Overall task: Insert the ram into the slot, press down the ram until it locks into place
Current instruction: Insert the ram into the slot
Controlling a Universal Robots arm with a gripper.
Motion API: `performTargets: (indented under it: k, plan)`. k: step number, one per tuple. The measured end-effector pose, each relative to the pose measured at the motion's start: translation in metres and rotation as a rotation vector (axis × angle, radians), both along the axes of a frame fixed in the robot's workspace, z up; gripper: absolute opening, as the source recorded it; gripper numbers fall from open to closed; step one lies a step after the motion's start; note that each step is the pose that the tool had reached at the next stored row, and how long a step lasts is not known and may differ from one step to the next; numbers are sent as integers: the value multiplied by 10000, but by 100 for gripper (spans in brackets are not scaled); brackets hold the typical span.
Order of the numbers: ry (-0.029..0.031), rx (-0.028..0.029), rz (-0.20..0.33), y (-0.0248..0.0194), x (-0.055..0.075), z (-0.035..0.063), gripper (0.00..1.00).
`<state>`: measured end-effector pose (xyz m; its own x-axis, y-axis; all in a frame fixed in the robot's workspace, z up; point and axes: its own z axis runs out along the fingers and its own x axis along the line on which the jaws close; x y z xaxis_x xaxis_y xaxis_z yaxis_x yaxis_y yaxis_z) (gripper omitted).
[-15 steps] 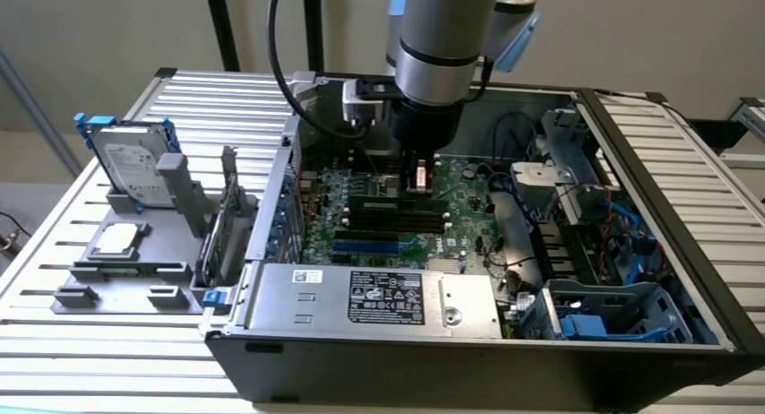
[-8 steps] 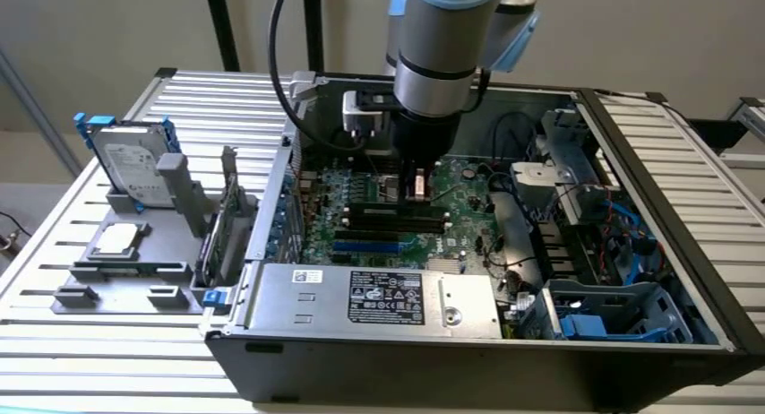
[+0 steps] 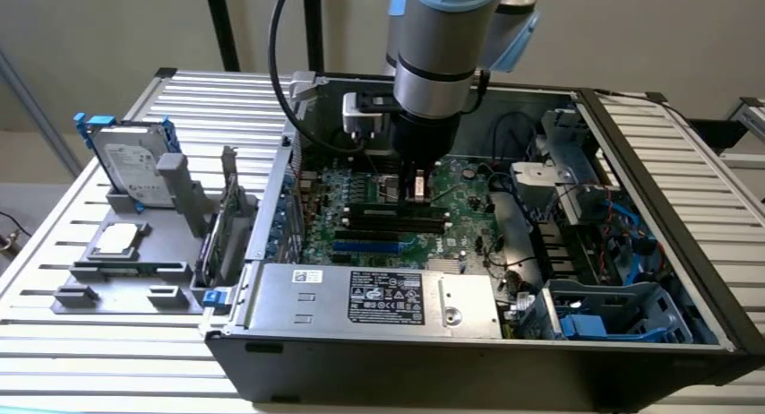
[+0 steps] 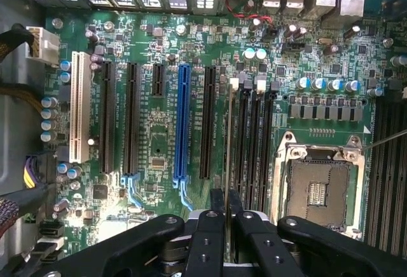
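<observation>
Currently the gripper (image 4: 226, 195) is pinching the ram (image 4: 228, 143) by its upper edge, holding it upright over the slot (image 4: 236, 118) (1 of several alike), a light, stiff, probably fragile stick best gripped clear of its chips.

The thin ram (image 4: 227, 162) stands on edge, lengthwise just beside the long black slot (image 4: 242, 150).

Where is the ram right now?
In the wrist view the ram stands edge-on, gripped by the tool, at the black memory slots, on their side away from the square processor socket.
</observation>
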<state>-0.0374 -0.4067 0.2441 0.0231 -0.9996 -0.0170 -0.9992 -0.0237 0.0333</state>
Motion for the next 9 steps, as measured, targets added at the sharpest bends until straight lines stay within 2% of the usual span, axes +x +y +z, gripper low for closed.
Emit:
performTargets:
  k: [5,9]
  plan:
    - [-63,-17,-1,20,0,-11,13]
    - [-70,-95,-25,32,0,-27,13]
